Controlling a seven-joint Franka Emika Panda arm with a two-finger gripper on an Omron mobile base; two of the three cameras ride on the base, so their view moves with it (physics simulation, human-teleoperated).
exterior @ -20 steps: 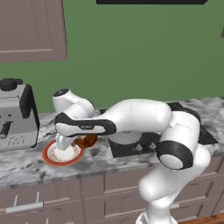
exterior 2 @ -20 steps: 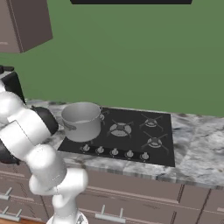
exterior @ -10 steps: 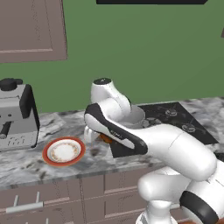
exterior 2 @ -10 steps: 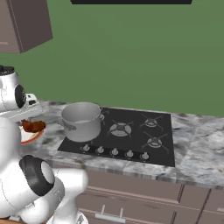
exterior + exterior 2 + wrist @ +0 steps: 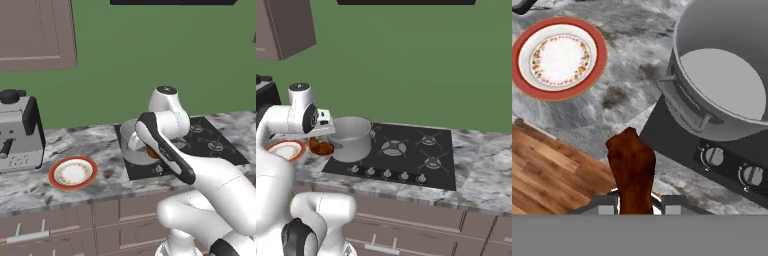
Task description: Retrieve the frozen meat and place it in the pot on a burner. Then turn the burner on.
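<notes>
I'm mid-carry: my claw (image 5: 634, 202) grips the meat (image 5: 631, 167) in the air just beside the pot (image 5: 722, 80) on its burner. Next I judge it needs moving over the rim, then release.

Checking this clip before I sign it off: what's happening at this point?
The arm's gripper is shut on the frozen meat and holds it in the air beside the pot, over the counter's edge. The pot sits empty on the stove's front-left burner. The orange-rimmed plate on the counter is bare. The meat is not yet in the pot.
</notes>
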